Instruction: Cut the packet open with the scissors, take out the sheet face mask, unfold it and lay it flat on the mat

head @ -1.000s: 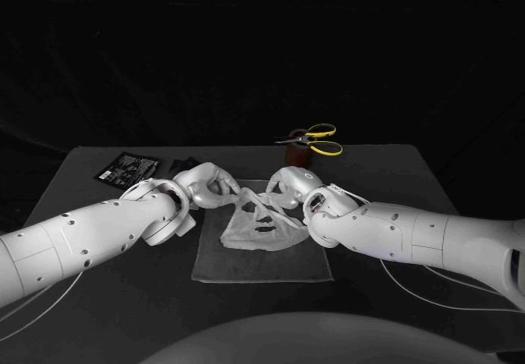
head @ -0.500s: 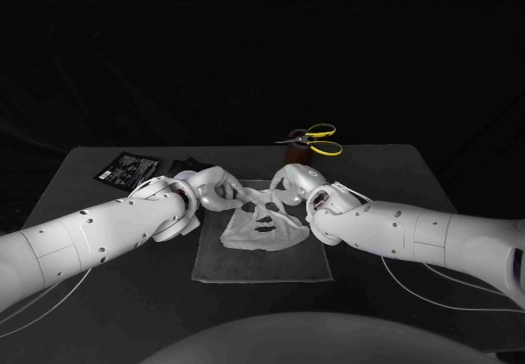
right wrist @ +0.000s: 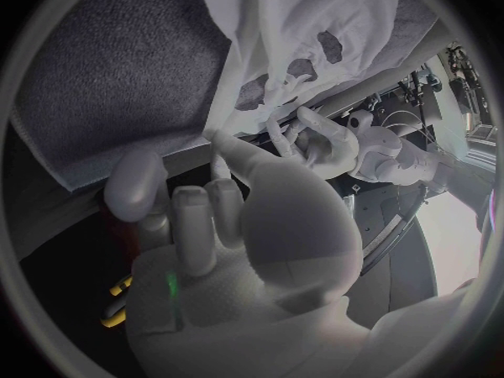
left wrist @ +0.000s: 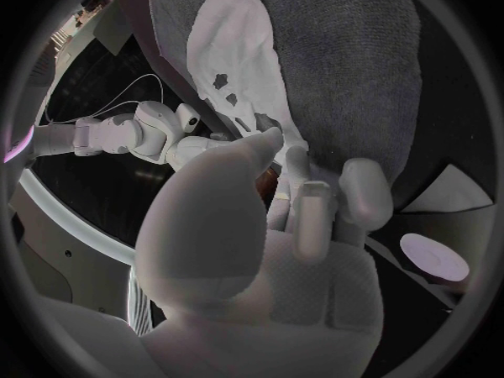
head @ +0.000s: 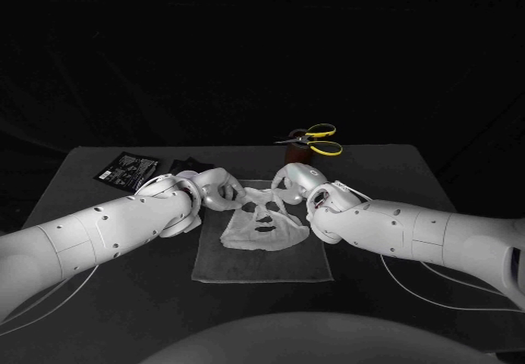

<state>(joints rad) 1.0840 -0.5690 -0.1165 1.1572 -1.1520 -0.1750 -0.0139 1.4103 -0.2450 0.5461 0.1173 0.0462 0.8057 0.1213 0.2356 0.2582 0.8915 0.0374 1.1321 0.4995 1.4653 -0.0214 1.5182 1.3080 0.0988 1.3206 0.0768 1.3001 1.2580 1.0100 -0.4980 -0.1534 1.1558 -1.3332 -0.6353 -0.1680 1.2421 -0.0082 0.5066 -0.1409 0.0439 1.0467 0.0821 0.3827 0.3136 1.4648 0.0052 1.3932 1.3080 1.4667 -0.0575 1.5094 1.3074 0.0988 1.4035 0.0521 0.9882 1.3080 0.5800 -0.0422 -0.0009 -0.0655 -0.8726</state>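
Sheet mask [head: 262,227] lies face-up on the grey mat [head: 262,267] at the middle of the table [head: 121,296], its eye and mouth holes showing. Its near end is flat and its far edge sits between the two hands.

Both white arms reach in low over the table's near half and meet at the mat's far edge. The left hand [head: 213,189] is turned inward, and the left wrist view shows its thumb and fingertips closed on a rumpled corner of the mask. The right hand [head: 293,182] is curled over the opposite far corner with its thumb stretched toward the mask's edge. I cannot tell whether it actually grips the sheet.

A second ago the far edge was drawn up into a thin band between the hands. Now it hangs lower and the sheet spreads wider, and the left hand has moved lower.

One mask, one mat and two hands are here. One pair of yellow-handled scissors [head: 314,140] rests on a brown stand [head: 295,156] at the table's far edge. One black packet [head: 128,167] lies near the far-left corner.
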